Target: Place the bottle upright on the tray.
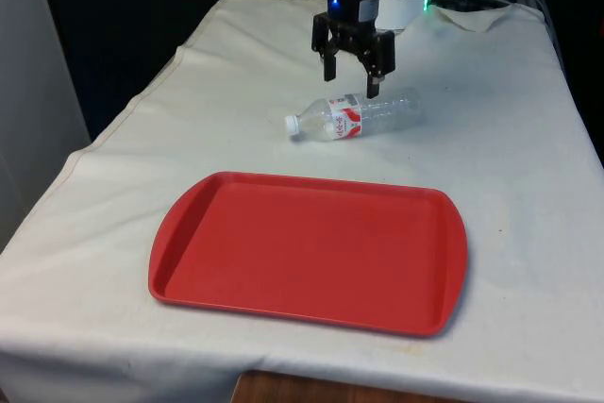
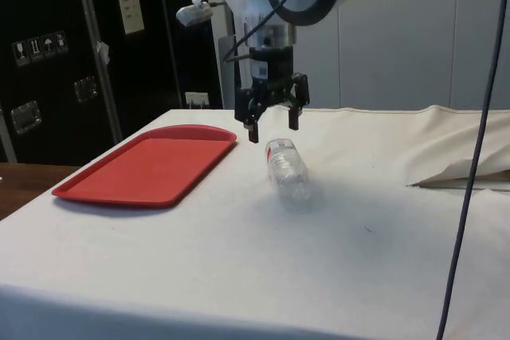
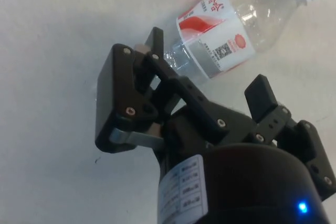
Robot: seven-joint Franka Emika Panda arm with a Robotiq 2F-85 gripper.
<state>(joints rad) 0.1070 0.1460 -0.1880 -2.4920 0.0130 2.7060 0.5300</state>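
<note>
A white cloth (image 1: pixel 528 186) covers the tabletop, rumpled into folds near its far corner. Dark cabinets (image 2: pixel 72 45) with metal latches and a pale label stand beyond one edge; a pale wall (image 2: pixel 398 29) rises behind another. Brown wood (image 2: pixel 20 185) shows below.

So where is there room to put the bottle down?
The whole red tray is bare. The white cloth is free on both sides of it. The only busy spot lies beyond the tray, where the bottle lies on its side under the open gripper.
</note>
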